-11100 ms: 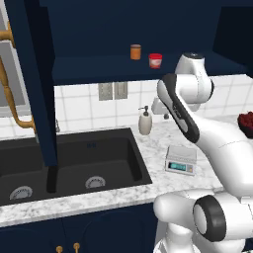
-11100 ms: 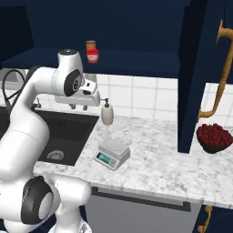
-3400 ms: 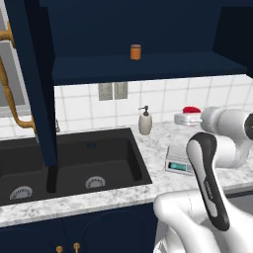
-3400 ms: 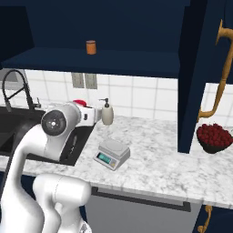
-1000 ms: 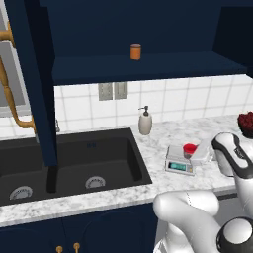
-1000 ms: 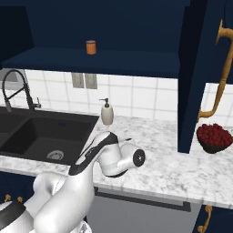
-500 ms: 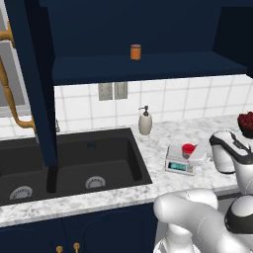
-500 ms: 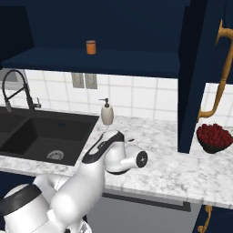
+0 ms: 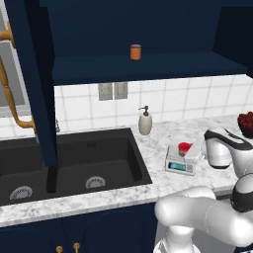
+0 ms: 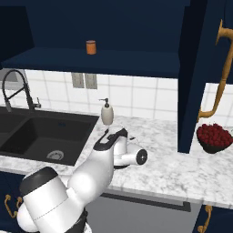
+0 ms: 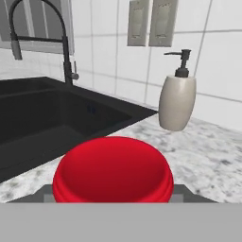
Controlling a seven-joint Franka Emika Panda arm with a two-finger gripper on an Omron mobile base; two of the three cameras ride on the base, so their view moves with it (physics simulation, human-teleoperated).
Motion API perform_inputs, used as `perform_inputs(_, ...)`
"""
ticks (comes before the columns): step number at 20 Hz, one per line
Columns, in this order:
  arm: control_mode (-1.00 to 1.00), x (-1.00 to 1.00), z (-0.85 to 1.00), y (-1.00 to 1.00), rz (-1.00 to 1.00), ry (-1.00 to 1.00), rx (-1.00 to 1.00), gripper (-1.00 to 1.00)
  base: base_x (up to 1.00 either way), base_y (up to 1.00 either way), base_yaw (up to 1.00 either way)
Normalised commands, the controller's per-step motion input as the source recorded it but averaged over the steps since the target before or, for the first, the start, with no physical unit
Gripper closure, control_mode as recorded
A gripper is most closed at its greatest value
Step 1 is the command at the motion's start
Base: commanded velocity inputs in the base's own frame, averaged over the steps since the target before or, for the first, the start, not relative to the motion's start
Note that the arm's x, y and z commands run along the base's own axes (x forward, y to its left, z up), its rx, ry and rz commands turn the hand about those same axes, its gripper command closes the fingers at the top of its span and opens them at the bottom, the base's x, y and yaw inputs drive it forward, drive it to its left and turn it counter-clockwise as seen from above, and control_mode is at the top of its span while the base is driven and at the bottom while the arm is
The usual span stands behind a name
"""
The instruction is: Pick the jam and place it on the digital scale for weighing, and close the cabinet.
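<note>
The jam (image 9: 184, 147), a short jar with a red lid, stands low over the silver-grey digital scale (image 9: 178, 166) on the marble counter, right of the sink. My gripper (image 9: 190, 149) reaches in from the right and is shut on the jam. In the hand view the red lid of the jam (image 11: 112, 171) sits very close, with my grey gripper fingers showing on either side of it. The navy wall cabinet stands open: its left door (image 9: 33, 74) and right door (image 10: 195, 68) both swing out toward me.
An orange-brown jar (image 9: 135, 51) stands on the cabinet shelf. A soap dispenser (image 9: 145, 122) is behind the scale by the tiled wall. The black sink (image 9: 74, 163) with its faucet (image 10: 16, 86) lies left. A bowl of red fruit (image 10: 214, 136) sits at the right.
My gripper has carried the jam slightly left over the scale. Nothing else has moved.
</note>
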Motion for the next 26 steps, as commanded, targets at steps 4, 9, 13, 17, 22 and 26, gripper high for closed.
perform_inputs(4,-1.0,0.21,-0.14,-0.07,0.0,0.0,0.0,1.0,0.0,0.0,0.0)
perform_inputs(9,-1.0,0.03,-0.23,0.03,0.01,-0.04,0.0,-1.0,0.0,0.0,0.0)
perform_inputs(13,-1.0,0.0,-0.01,0.03,0.0,-0.12,0.0,-1.0,0.0,0.0,0.0)
perform_inputs(17,-1.0,0.0,0.0,0.0,0.0,-0.11,0.0,-1.0,0.0,0.0,0.0)
perform_inputs(22,-1.0,0.0,0.0,0.0,0.0,-0.01,0.0,-1.0,0.0,0.0,0.0)
perform_inputs(26,-1.0,-0.16,0.04,-0.02,0.0,-0.05,0.0,-1.0,0.0,0.0,0.0)
